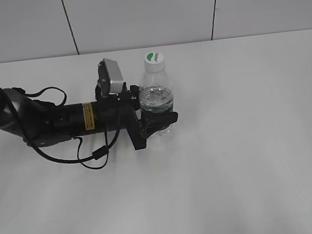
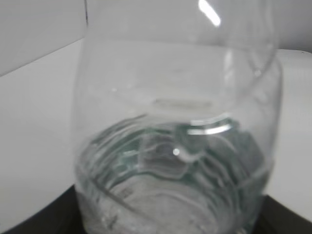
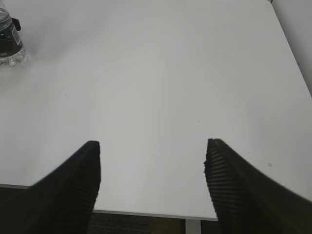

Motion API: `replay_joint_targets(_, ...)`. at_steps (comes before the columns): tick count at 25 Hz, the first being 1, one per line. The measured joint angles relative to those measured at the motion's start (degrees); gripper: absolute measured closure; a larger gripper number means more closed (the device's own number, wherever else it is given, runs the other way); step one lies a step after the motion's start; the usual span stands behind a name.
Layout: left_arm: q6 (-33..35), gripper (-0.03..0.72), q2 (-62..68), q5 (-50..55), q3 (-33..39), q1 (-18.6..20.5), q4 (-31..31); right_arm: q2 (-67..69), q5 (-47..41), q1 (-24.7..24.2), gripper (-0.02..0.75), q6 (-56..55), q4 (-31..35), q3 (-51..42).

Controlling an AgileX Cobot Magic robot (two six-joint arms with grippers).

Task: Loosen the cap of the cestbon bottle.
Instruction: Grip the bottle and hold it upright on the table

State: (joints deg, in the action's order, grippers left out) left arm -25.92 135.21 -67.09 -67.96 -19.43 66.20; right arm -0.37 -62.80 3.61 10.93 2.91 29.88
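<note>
The cestbon bottle (image 1: pixel 157 97) is seen upright on the white surface (image 1: pixel 248 141), a little toward 11 o'clock from the middle of the exterior view. Its cap (image 1: pixel 153 58), white with a green half-circle mark on top, is seated on the neck at the 12 o'clock end of the bottle. The left gripper (image 1: pixel 157 116) is reached in from 9 o'clock and is clamped around the lower body of the bottle, with one black jaw seen at the 6 o'clock side of the bottle and the other behind it. A grey camera block (image 1: pixel 111 76) is mounted on the wrist at about 10 o'clock from the bottle, and a black cable (image 1: pixel 96 154) is looped below the arm on the surface.

In the left wrist view the frame is almost filled by the clear bottle wall (image 2: pixel 175 146), with water and a greenish tint seen through it; the picture is blurred, so the contact of the jaws is probably hidden below the lower edge.

In the right wrist view the right gripper (image 3: pixel 152 168) is held with its ribbed black fingers (image 3: pixel 80 185) well apart and nothing between them, above bare surface (image 3: pixel 156 73). The bottle (image 3: pixel 9 41) is seen far off at 10 o'clock in that view, well apart from this gripper
</note>
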Motion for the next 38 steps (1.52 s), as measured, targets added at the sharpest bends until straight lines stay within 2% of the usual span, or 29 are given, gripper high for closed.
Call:
replay_joint_targets(4,0.0,0.278,-2.9,-0.5,2.5,0.3,1.6,0.0,0.0,0.0,0.222,0.0,0.0,0.0)
replay_joint_targets(16,4.2,0.279,-5.5,0.0,15.8,1.8,-3.9,0.0,0.0,0.0,0.222,0.0,0.0,0.0)
replay_joint_targets(28,6.5,0.28,-4.7,-1.6,16.5,1.8,-6.5,0.0,0.0,0.0,0.222,0.0,0.2,0.0)
replay_joint_targets(38,6.8,0.28,-3.8,-3.1,16.5,1.8,-7.0,0.0,0.0,0.0,0.222,0.0,3.2,-0.5)
